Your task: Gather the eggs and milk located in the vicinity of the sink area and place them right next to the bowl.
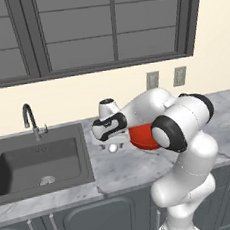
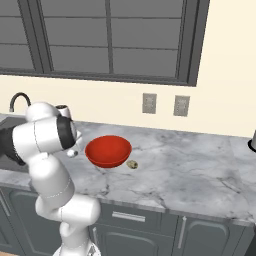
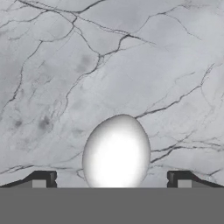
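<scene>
worktop: grey veined marble worktop (image 1: 122,169) carries everything; run btwn basin and bowl looks free of obstacles.
sink: large dark grey recessed sink (image 1: 39,162) w/ thin curved faucet, off to one side of the arm; milk not made out in any view.
bowl: wide glossy red bowl (image 2: 108,150) w/ a small speckled pale lump (image 2: 132,164) just beside it. Drop spot = bare marble right next to the rim, not inside.
fingers: robot's dark two-finger gripper (image 3: 112,179) spread wide apart, nothing clamped; tips straddle the egg, low over the marble.
egg: small smooth white ovoid egg (image 3: 116,151) lies on the worktop btwn sink and bowl, near the bowl; also seen under the hand in left base view (image 1: 113,148).
step, judged: grasp of the egg.
how: keep egg centred btwn tips, go a bit lower so pads meet its widest part, close gently – smooth round shell prob. squirts out if pinched high or off-centre. Lift straight up before moving to the bowl.
</scene>
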